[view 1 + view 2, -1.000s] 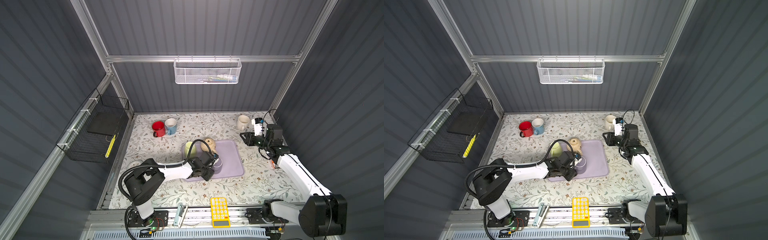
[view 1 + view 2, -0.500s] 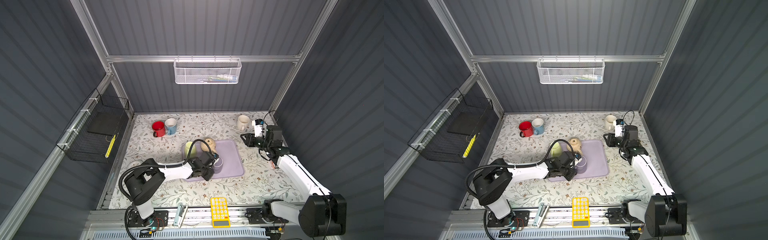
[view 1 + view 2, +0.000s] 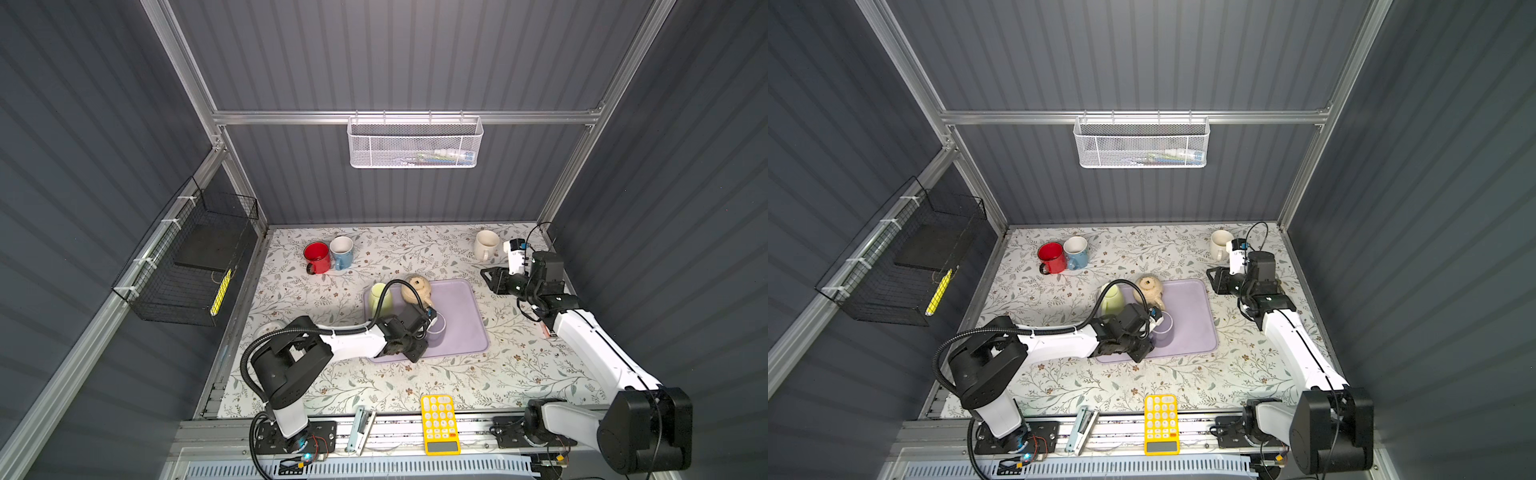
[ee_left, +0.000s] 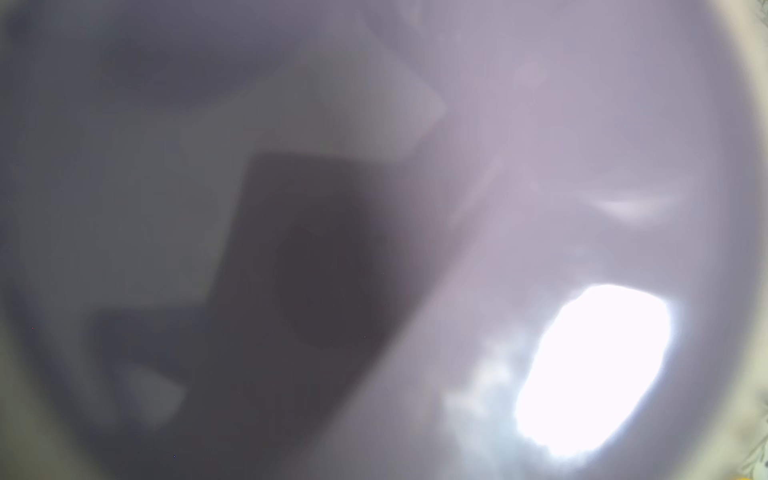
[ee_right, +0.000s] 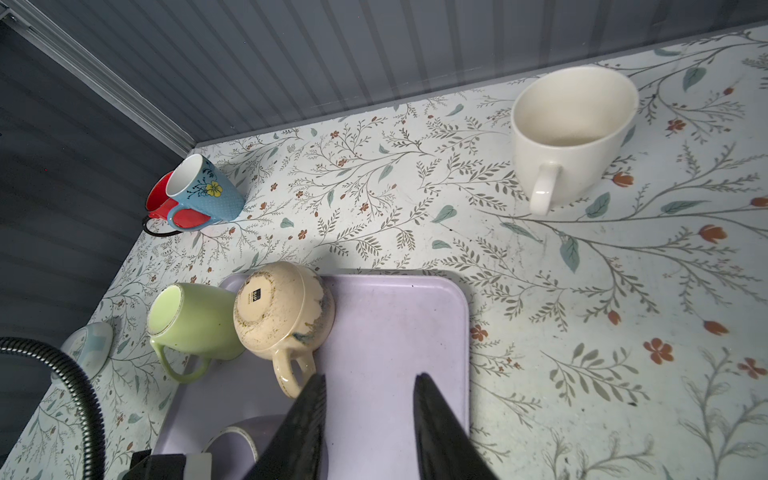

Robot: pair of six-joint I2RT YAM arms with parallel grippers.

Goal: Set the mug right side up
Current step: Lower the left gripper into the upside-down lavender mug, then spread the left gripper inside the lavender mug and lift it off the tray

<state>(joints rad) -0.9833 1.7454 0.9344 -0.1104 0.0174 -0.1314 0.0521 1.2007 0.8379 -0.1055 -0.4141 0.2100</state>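
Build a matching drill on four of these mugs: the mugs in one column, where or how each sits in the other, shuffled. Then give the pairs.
1. red mug
2. white mug
3. tan mug
4. lilac mug

A. base up, at the back edge of the tray
B. alone near the back right corner
C. on the tray, nearest the table's front
D. right beside the blue mug

Pairs: 1-D, 2-B, 3-A, 4-C

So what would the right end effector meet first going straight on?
Probably the bare lavender tray; the right end effector aims just beside the upturned beige mug, though depth is unclear.
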